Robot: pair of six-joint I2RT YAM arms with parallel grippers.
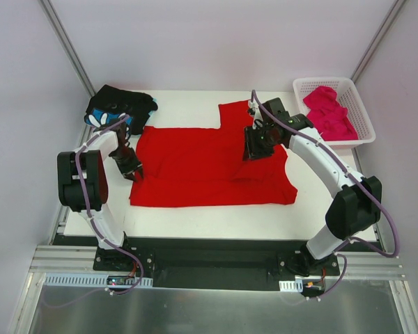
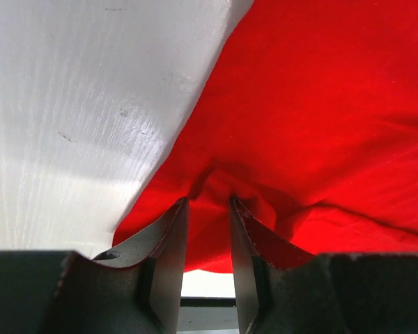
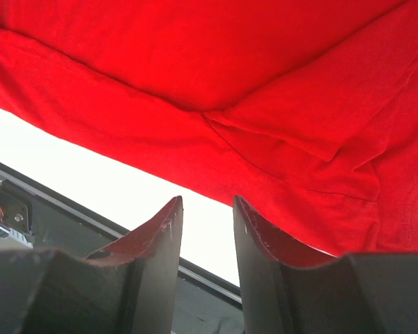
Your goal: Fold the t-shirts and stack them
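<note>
– Checking layout, big to small: where's the shirt in play?
– Red t-shirt (image 1: 209,167) lies spread on the white desk (image 1: 195,217), about the middle, with its long axis running left to right. One sleeve (image 1: 234,115) sticks out toward the far side. The right end looks like the shoulders and the left end like the hem.
– Other shirts?
– Black flower-print t-shirt (image 1: 118,106) is bunched at the far left corner of the desk. Pink t-shirt (image 1: 329,111) is crumpled in the white basket (image 1: 363,117) at far right. Nothing is stacked, so it's early in the task, I'd judge.
– Arms?
– Left tool (image 1: 132,169) sits right at the shirt's left edge, low on the cloth. Right tool (image 1: 255,149) hangs over the right part of the shirt.
– Tool states?
– Left: fingertips (image 2: 180,209) stand a little apart with a pucker of red cloth bunched right at them. Can't tell if it's pinched or let go. Right: jaws parted, nothing between them, only shirt and desk below, so released.
– Key relation for the next move?
– The shirt stretches rightward from the left tool, along its own length. Each tool is at its own end, left nearer the hem, right nearer the shoulders. A fold across that axis probably needs both ends handled. That's a guess only.
</note>
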